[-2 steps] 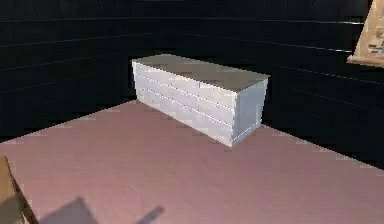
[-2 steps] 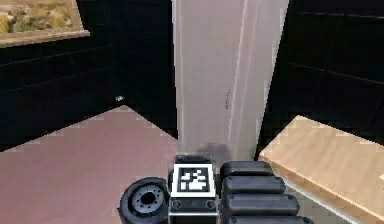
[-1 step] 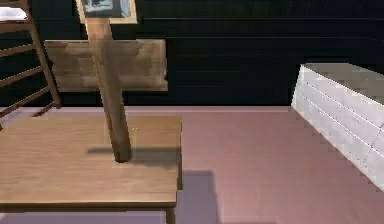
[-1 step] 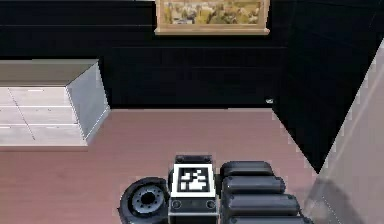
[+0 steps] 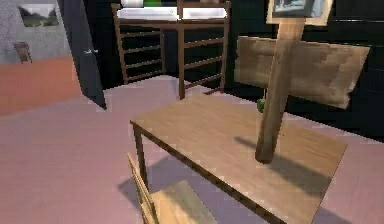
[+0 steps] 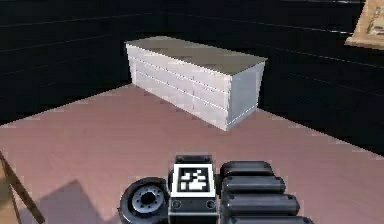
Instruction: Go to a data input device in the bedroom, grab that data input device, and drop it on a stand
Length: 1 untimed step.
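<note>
In the arm side view, the arm's dark parts sit at the bottom edge with a white square marker (image 6: 192,180) on top. Left of the marker is a dark rounded body, the gripper (image 6: 147,200). Its far end is not clear, so I cannot tell whether it holds anything. In the forward view a wooden table (image 5: 200,135) stands close ahead. A thick wooden post (image 5: 275,100) rises from the tabletop toward a framed thing (image 5: 298,10) at the top edge. A small green blob (image 5: 261,104) lies beside the post.
A wooden bunk frame (image 5: 170,45) with white bedding stands at the back, and a dark door (image 5: 85,55) stands ajar on the left. A wooden chair (image 5: 165,205) sits at the table's near side. A pale block-patterned chest (image 6: 195,75) stands on the pink floor against dark walls.
</note>
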Motion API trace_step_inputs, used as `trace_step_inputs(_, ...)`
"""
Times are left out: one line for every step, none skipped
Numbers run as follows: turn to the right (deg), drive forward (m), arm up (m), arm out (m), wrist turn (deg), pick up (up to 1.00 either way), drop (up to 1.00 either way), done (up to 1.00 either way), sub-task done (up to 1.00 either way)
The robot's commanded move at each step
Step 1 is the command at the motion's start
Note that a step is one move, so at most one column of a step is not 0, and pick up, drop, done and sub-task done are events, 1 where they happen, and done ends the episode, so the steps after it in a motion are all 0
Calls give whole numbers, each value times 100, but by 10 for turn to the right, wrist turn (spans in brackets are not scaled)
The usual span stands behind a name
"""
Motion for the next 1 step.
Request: trace_step_inputs(-420, 0, 0, 0, 0, 0, 0, 0, 0)
